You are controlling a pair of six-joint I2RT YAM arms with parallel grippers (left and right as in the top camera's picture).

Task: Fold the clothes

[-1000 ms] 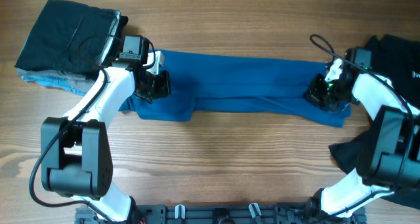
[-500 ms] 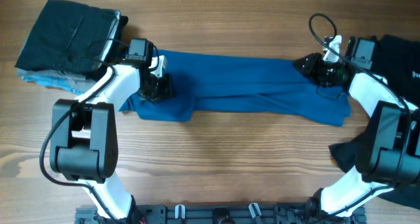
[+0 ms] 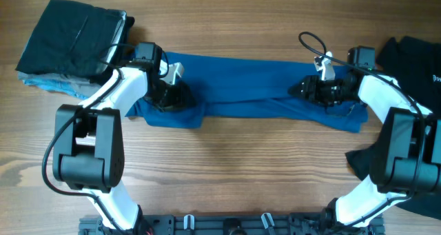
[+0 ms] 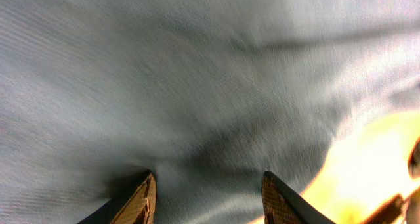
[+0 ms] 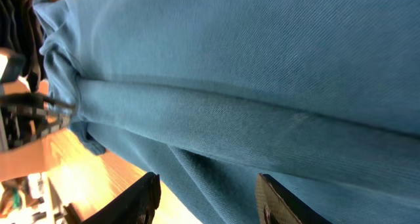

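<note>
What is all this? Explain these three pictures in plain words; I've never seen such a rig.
Two robot arms work at a wooden table. One picture looks straight down from a fixed camera above. The other two come from a camera on each wrist, so that arm's own fingers show at the bottom. A blue shirt lies in a long band between the arms. A folded dark stack sits at the far left, more black clothing at the right. The left gripper and right gripper both stand open over the blue cloth; neither holds anything.
</note>
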